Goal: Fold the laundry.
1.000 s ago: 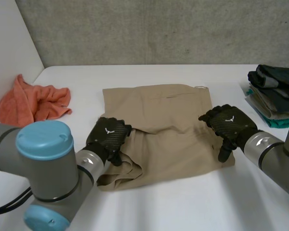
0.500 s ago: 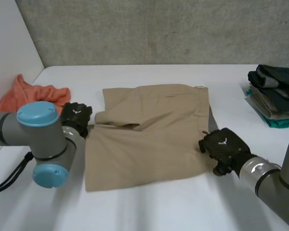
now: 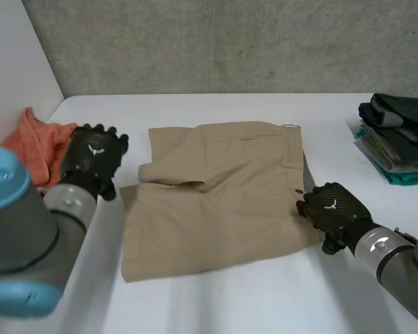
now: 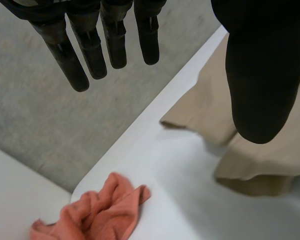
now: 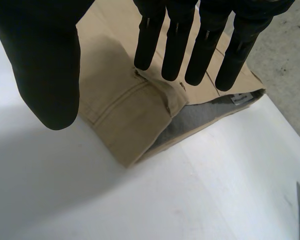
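White counter [image 3: 265,299] runs back to a grey concrete wall [image 3: 230,42], and on it lie the tan shorts [image 3: 223,195], spread mostly flat between the two hands, with one leg panel folded over near the left hand's side. The left hand [image 3: 92,158] is just beside the shorts' edge and apart from the cloth, its fingers straight and spread, holding nothing. In its wrist view the left hand [image 4: 90,50] shows the same loose, open fingers, with the shorts [image 4: 270,160] beyond its thumb and a crumpled orange towel [image 4: 105,210] on the counter beyond its fingertips. In the head view that towel [image 3: 45,142] is bunched just beside the left hand, on the side away from the shorts. The right hand [image 3: 332,209] is at the opposite edge of the shorts, by the waistband end. Its wrist view shows the right hand [image 5: 50,65] with fingers straight and the thumb apart over the waistband corner [image 5: 125,120], gripping nothing; whether it touches the cloth cannot be told. A stack of folded clothes [image 3: 397,139] lies well beyond the right hand.
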Available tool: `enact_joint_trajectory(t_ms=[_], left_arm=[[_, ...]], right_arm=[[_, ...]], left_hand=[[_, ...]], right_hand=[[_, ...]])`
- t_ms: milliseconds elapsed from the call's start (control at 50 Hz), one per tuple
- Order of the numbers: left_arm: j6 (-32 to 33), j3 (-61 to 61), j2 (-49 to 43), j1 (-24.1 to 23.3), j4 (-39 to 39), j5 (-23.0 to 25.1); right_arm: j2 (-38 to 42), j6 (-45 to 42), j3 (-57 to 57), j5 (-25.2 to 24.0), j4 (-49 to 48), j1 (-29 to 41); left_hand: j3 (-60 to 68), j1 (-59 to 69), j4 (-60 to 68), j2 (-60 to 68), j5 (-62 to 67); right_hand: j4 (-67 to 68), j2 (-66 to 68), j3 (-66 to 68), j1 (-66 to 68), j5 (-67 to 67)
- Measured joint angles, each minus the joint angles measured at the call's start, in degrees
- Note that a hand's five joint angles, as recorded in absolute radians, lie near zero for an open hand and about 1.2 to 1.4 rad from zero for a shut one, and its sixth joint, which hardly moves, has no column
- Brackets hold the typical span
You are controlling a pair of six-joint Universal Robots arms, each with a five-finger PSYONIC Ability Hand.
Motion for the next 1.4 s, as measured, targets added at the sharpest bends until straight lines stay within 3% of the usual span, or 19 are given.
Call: enact_joint_trajectory(t_ms=[100, 160, 260, 400, 580, 640, 660, 680, 720, 820, 940, 1020, 1140, 1260, 1400], left_arm=[[-0.14, -5.87, 5.16, -3.56, -0.78, 0.35], [-0.21, -9.59, 6.91, -6.33, -2.41, 0.53], [-1.38, -13.79, 7.13, -9.72, -7.27, 0.61], [-4.94, -14.34, 4.44, -9.72, -10.53, 0.76], [-6.23, -11.76, -3.45, -7.19, -9.25, 1.03], [-6.07, -10.27, -6.45, -6.69, -7.72, 1.1], [-6.04, -10.03, -6.87, -6.62, -7.39, 1.1], [-6.0, -9.68, -7.49, -6.49, -6.8, 1.1], [-5.92, -8.97, -8.41, -6.1, -5.17, 1.07], [-5.79, -8.11, -7.91, -5.19, -2.24, 1.03], [-5.91, -6.67, -4.88, -4.87, -1.11, 1.12], [-6.04, -4.92, -3.78, -5.0, -1.36, 1.15], [-6.21, -1.98, -3.72, -5.17, -1.87, 1.01], [-6.39, 0.16, -4.17, -5.27, -2.05, 0.92], [-6.5, 2.57, -4.52, -5.44, -2.29, 0.86]], right_arm=[[0.7, -0.38, -0.02, -0.05, -1.95, -0.06], [1.65, -0.39, -0.1, -0.07, -3.71, -0.02], [3.26, -0.35, -0.43, -0.09, -6.8, 0.3], [4.14, -0.3, -0.69, -0.1, -8.1, 0.63], [4.17, 0.44, -0.55, 0.01, -8.05, 0.57], [4.15, 0.59, -0.54, 0.19, -7.92, 0.36], [4.13, 0.6, -0.54, 0.23, -7.87, 0.33], [4.09, 0.64, -0.55, 0.34, -7.78, 0.26], [3.89, 0.74, -0.54, 0.6, -7.54, 0.11], [1.23, 1.88, -0.57, 0.98, -5.96, -0.76], [-4.88, 4.95, -1.33, 0.69, 1.38, -3.66], [-7.0, 6.2, -1.88, -0.04, 8.63, -5.02], [-7.49, 6.65, -1.0, -3.82, 15.63, -5.48], [-6.0, 6.67, 0.33, -6.9, 12.2, -5.13], [-0.05, 7.18, -0.03, -7.3, 3.65, -4.83]], left_hand=[[2.09, 1.61, 2.33, 2.24, 2.35], [4.79, 4.51, 5.1, 4.73, 5.05], [4.94, 4.54, 5.29, 4.87, 5.19], [4.92, 4.55, 5.27, 4.82, 5.1], [6.9, 6.57, 7.19, 6.8, 7.1], [23.69, 24.95, 24.01, 23.73, 23.61], [23.69, 24.95, 24.01, 23.73, 23.61], [36.25, 34.18, 35.79, 36.32, 35.17], [45.9, 42.15, 46.61, 46.16, 45.55], [47.39, 42.8, 48.04, 47.64, 46.86], [47.39, 42.86, 48.05, 47.64, 46.86], [47.39, 42.87, 48.05, 47.64, 46.86], [47.39, 42.98, 48.05, 47.65, 46.86], [47.39, 43.01, 48.07, 47.65, 46.86], [47.39, 43.01, 48.07, 47.65, 46.85]], right_hand=[[2.2, 1.76, 2.32, 2.33, 2.99], [10.35, 10.28, 10.44, 10.07, 10.84], [34.69, 34.55, 34.47, 30.77, 35.13], [37.33, 36.12, 36.73, 31.78, 37.04], [37.35, 36.12, 36.73, 31.78, 37.15], [37.35, 36.12, 36.73, 31.78, 37.15], [37.35, 36.12, 36.73, 31.78, 37.16], [37.35, 36.12, 36.73, 31.78, 37.15], [32.24, 31.63, 31.99, 29.33, 32.7], [14.87, 14.43, 14.9, 14.63, 15.18], [11.99, 12.3, 12.29, 12.17, 11.8], [2.0, 1.9, 1.93, 1.84, 1.64], [-1.13, -1.12, -0.84, -0.88, -1.73], [-2.19, -1.98, -1.92, -1.78, -2.87], [-2.63, -2.47, -2.34, -2.26, -3.42]])
